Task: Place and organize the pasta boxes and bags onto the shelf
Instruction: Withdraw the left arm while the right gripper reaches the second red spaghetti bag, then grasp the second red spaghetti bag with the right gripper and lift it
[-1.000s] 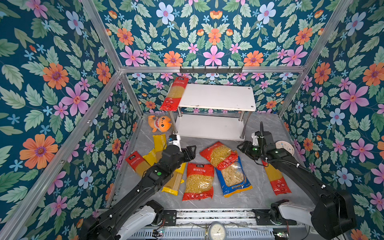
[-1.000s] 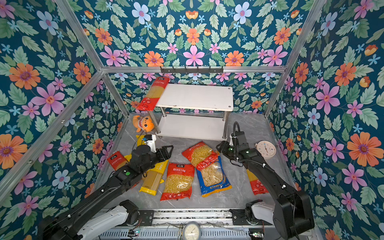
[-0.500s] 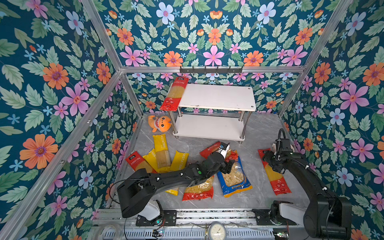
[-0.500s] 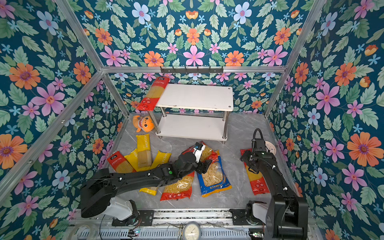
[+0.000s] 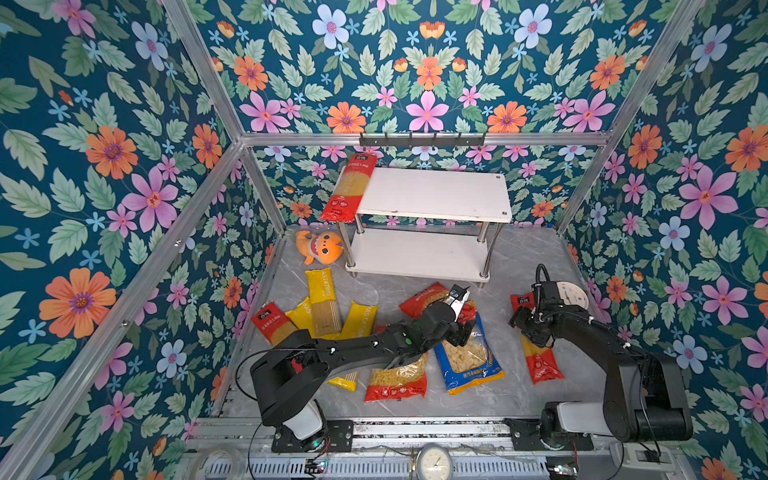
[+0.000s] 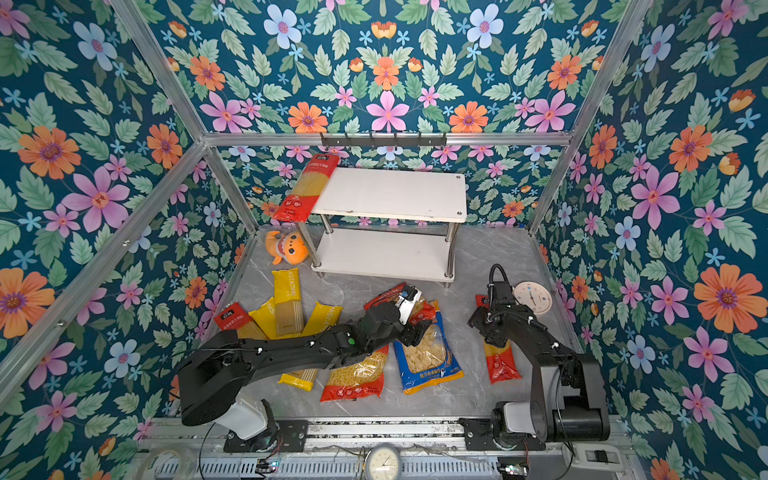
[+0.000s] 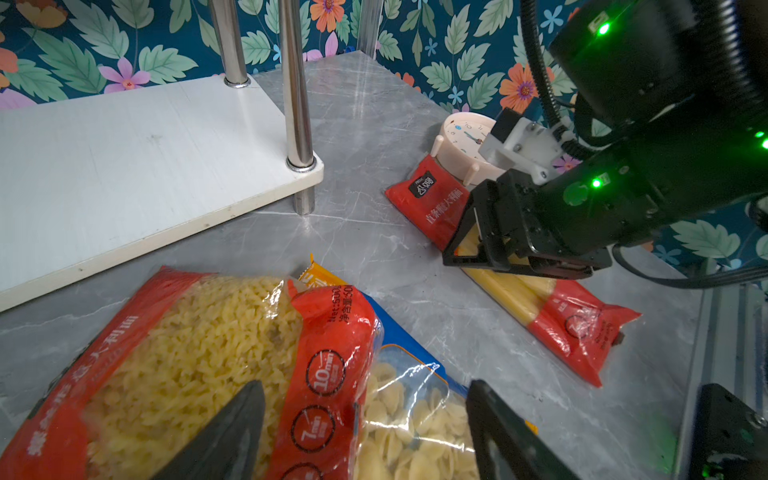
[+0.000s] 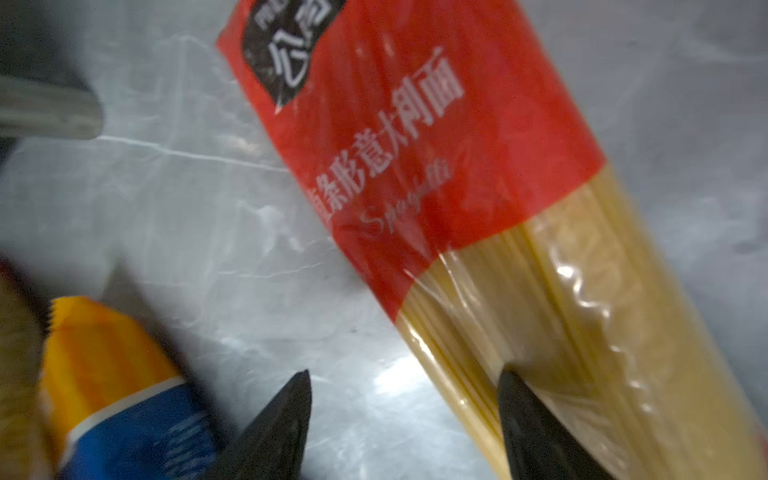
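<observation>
Left gripper (image 7: pixel 365 390) stands wide open and empty above the red short-pasta bag (image 7: pixel 187 353) in front of the shelf (image 7: pixel 124 158), while the right gripper (image 8: pixel 403 374), also open, straddles one edge of the red spaghetti pack (image 8: pixel 478 208) off the shelf's front-right leg, both judged poised for pickup.

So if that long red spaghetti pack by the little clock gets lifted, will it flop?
Probably not much: the red spaghetti pack is filled with long, tightly bundled strands, so it should stay fairly straight. Its glossy, wrinkled film looks slippery, so it may slide when pinched. Lifted near one end, the other would likely dip.
</observation>
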Tool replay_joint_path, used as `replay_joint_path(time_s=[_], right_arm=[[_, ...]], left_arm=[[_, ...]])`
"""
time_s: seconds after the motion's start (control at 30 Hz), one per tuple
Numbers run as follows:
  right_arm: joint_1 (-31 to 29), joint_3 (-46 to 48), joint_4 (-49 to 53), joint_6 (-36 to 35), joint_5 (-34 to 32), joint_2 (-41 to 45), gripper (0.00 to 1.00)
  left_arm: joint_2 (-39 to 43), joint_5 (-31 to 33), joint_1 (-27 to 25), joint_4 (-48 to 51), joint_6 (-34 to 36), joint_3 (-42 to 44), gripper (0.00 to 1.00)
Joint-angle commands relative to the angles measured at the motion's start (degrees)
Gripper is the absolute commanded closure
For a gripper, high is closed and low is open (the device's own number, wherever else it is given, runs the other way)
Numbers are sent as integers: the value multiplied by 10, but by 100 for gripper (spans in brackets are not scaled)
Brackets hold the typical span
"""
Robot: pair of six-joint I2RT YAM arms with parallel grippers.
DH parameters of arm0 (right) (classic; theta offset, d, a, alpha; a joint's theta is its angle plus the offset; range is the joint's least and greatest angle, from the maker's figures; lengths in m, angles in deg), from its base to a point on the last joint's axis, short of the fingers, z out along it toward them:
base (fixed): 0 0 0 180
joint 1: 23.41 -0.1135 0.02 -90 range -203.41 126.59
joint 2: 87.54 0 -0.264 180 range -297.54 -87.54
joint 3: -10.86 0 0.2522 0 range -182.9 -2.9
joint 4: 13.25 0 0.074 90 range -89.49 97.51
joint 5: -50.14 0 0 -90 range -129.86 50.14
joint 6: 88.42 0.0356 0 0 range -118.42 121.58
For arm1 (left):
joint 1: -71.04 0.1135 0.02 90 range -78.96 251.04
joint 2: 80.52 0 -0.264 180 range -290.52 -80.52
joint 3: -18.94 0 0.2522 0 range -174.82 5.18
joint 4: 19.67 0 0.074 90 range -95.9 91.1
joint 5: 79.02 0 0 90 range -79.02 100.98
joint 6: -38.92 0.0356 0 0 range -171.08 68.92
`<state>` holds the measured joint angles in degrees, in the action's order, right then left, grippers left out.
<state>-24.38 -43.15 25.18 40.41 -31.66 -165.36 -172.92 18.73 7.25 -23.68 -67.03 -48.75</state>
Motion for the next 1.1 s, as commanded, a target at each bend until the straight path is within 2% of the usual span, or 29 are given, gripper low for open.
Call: replay_joint_path(time_s=[0.0,0.17,0.3,0.5,0.63,0.77,0.9,1.07], right_arm=[[-3,-20,5,36,95,8,29],[55,-83,89,-51,48,22,25],[119,-90,104,-115,7,-21,24],[130,-73,58,-127,20,-85,24],[131,-68,38,-130,36,-132,28],[131,-58,13,-119,93,-153,36],[132,-35,-13,-98,130,-124,56],[131,-12,-37,-86,155,-68,74]], left_arm=[[-5,-6,1,-18,13,-5,21],[-2,-19,6,-33,11,4,21],[3,-46,17,-54,4,11,20],[4,-60,24,-50,7,4,20],[10,-60,27,-50,2,9,20],[16,-63,32,-60,-11,16,20],[17,-68,36,-65,-18,18,20],[17,-86,46,-76,-41,16,20]])
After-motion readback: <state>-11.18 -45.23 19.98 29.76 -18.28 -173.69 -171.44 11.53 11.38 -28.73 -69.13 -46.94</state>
